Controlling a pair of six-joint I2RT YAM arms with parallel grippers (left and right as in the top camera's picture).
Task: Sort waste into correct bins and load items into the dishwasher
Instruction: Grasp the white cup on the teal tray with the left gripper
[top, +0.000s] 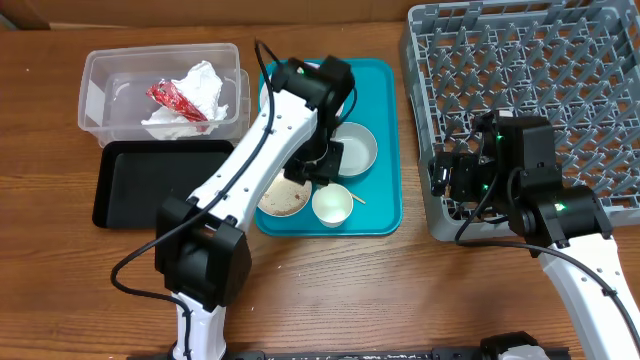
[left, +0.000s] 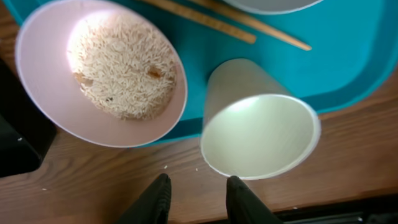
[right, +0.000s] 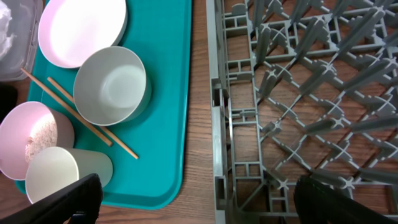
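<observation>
A crumpled white napkin (top: 200, 82) and a red wrapper (top: 172, 98) are lying in the clear tub (top: 95, 65), with the flat black tray (top: 150, 185) sitting just beside it. On a teal tray (right: 168, 124), a pink bowl (left: 37, 93) is holding rice (left: 121, 65) (a dense layer) next to an upright white cup (left: 261, 134), two chopsticks (left: 211, 23), a grey bowl (right: 112, 84) and a white plate (right: 81, 28). The grey pegged rack (top: 530, 50) is standing to the right.

Bare tabletop strip (right: 200, 124) between teal tray (right: 168, 124) and dish rack (right: 219, 124), rack top open, left arm (top: 265, 140) blocking tray middle.
</observation>
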